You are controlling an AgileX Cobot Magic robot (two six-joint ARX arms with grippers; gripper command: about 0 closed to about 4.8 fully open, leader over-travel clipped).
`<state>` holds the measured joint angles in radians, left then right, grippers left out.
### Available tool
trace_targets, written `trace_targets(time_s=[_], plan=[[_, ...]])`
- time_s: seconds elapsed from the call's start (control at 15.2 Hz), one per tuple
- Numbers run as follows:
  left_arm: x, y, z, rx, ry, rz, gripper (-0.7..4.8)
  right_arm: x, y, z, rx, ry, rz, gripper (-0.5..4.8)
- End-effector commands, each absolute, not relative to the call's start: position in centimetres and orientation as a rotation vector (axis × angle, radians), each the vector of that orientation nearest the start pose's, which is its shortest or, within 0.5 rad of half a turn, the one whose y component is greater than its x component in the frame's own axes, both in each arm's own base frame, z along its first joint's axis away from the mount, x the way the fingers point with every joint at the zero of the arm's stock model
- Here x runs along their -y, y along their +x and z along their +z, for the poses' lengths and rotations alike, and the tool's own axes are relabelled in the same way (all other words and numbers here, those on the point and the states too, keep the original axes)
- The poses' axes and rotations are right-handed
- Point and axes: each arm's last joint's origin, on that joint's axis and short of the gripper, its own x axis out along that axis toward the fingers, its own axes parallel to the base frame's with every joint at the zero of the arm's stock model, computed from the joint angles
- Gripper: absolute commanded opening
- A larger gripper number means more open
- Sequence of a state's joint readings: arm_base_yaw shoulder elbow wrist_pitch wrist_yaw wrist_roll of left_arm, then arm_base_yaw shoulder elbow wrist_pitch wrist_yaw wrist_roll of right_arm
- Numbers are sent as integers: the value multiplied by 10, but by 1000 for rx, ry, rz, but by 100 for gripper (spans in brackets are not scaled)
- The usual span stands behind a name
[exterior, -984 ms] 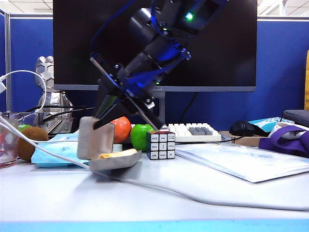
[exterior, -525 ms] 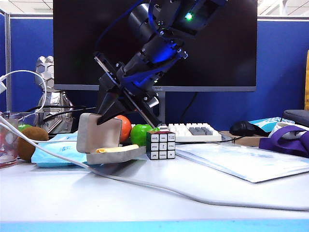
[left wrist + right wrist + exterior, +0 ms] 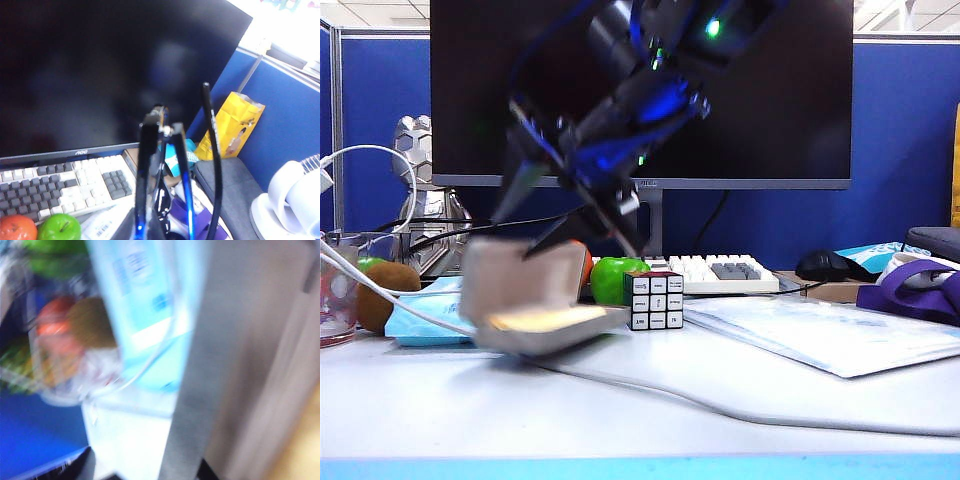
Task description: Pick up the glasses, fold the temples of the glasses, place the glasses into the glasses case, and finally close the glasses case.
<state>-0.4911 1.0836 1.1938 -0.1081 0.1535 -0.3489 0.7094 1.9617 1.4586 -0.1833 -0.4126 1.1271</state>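
A dark monitor (image 3: 640,90) and blue partition back the white bench (image 3: 620,400). The left end effector (image 3: 162,132), raised before the screen, is clamped on the glasses (image 3: 210,165), one temple (image 3: 212,150) standing clear. The right end effector (image 3: 545,205) is blurred above the open case (image 3: 535,295); its jaws are partly open. The glasses are well above the case; judged next, the temple needs folding before lowering them gently into the lining.

My left gripper (image 3: 162,132) holds glossy black plastic glasses (image 3: 210,165). The glasses case (image 3: 515,285) looks matt grey felt outside, with soft yellow cloth (image 3: 545,320) inside.
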Motion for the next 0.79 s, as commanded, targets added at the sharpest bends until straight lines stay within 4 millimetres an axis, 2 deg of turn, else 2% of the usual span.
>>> trace_targets(time_s=[0.07, 0.2, 0.46, 0.66, 0.79], plan=[[109, 193, 430, -78, -341, -648, -6, -280, 317, 258, -1129, 762, 654, 242], [109, 193, 429, -83, -340, -647, -6, -272, 317, 262, -1130, 745, 642, 241], [109, 193, 428, -96, -338, -648, -6, -267, 316, 252, -1156, 646, 598, 241], [106, 188, 420, -191, -312, -632, -6, -254, 318, 270, -1076, 618, 611, 241], [103, 183, 412, -275, -233, -620, -6, -239, 318, 286, -1018, 594, 610, 241]])
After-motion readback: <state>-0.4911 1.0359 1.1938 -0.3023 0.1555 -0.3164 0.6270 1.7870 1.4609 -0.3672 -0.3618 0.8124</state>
